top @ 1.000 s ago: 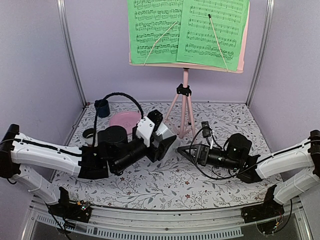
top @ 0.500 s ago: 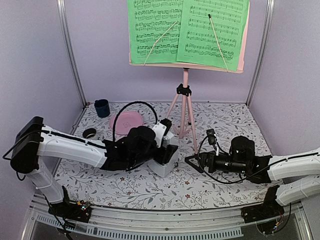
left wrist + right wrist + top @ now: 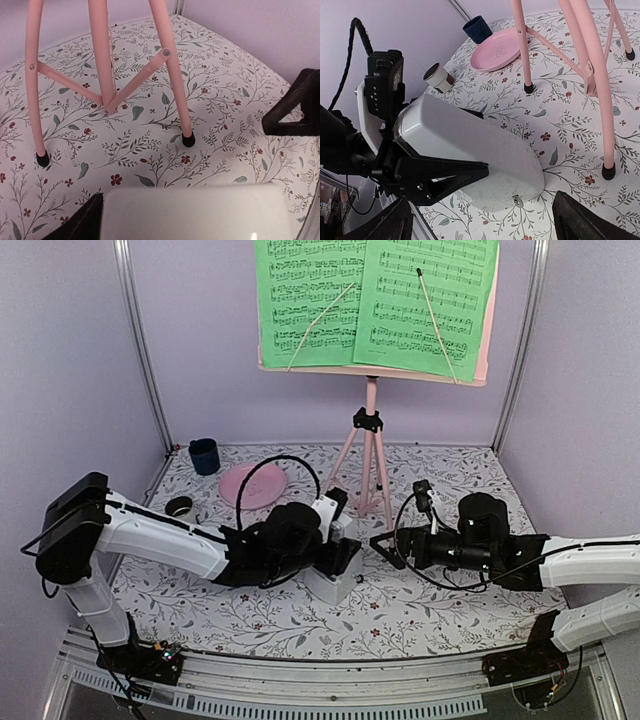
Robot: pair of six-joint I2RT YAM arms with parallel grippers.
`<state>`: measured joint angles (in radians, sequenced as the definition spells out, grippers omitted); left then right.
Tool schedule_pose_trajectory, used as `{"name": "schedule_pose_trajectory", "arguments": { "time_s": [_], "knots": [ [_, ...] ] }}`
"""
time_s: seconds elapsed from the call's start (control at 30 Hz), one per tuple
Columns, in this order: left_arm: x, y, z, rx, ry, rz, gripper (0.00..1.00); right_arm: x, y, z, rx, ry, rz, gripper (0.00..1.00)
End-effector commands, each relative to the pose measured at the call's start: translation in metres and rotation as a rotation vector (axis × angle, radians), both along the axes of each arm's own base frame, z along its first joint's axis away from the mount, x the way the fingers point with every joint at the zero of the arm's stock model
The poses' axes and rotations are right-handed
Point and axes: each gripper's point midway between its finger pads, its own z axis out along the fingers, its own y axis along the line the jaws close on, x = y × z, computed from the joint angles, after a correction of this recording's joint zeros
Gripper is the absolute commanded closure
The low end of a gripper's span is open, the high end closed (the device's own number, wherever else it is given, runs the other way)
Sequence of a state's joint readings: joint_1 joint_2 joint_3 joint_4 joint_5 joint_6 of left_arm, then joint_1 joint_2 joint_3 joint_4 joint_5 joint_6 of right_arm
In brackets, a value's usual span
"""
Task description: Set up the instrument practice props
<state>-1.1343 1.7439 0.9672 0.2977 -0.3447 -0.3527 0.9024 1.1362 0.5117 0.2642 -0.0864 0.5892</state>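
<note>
The left gripper [image 3: 338,556] is clamped on the small white metronome [image 3: 328,585], its 2 black fingers [image 3: 445,176] pressed against opposite faces. The metronome is tilted, with its wider base end low over the bench [image 3: 420,612] just in front of the tripod legs. Whether it touches the cloth cannot be told. The right gripper [image 3: 384,543] hovers just beside the metronome on its right, not touching it. Its jaws are spread wide apart with nothing between them.

The pink music stand [image 3: 371,405] stands upright at the back of the bench, its 3 legs splayed and its black feet on the floral cover. The 2 green sheet-music pages [image 3: 375,300] rest side by side on its desk, each crossed by a thin retaining wire, and the right page overlaps the left. A pink plate [image 3: 250,483] lies left of the stand. A dark blue cup [image 3: 204,455] sits in the far left corner.
</note>
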Motion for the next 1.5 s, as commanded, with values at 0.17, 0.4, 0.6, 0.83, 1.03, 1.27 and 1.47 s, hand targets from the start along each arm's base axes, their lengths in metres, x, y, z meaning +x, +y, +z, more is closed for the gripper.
{"name": "schedule_pose_trajectory", "arguments": {
  "time_s": [0.17, 0.4, 0.6, 0.83, 1.03, 1.27, 1.47],
  "knots": [
    [-0.008, 0.002, 0.05, -0.189, -0.072, -0.046, 0.27, 0.01, 0.016, 0.048, 0.0, -0.123, 0.049, 0.01],
    [-0.027, 0.023, 0.06, -0.205, -0.126, -0.111, 0.01, 0.021, 0.029, 0.062, -0.011, -0.137, 0.052, 0.01],
    [-0.048, 0.038, 0.068, -0.218, -0.2, -0.215, 0.11, 0.022, 0.049, 0.06, -0.022, -0.095, 0.113, 0.01],
    [-0.05, 0.042, 0.059, -0.19, -0.221, -0.23, 0.22, 0.027, 0.068, 0.05, -0.029, -0.02, 0.138, 0.05],
    [-0.045, 0.033, 0.056, -0.171, -0.236, -0.238, 0.23, 0.029, 0.077, 0.039, -0.022, 0.035, 0.151, 0.07],
    [-0.04, 0.028, 0.061, -0.185, -0.255, -0.232, 0.32, 0.028, 0.084, 0.032, -0.005, 0.086, 0.166, 0.08],
    [-0.04, 0.029, 0.064, -0.202, -0.27, -0.23, 0.39, 0.026, 0.08, 0.022, 0.035, 0.15, 0.167, 0.09]
  ]
}}
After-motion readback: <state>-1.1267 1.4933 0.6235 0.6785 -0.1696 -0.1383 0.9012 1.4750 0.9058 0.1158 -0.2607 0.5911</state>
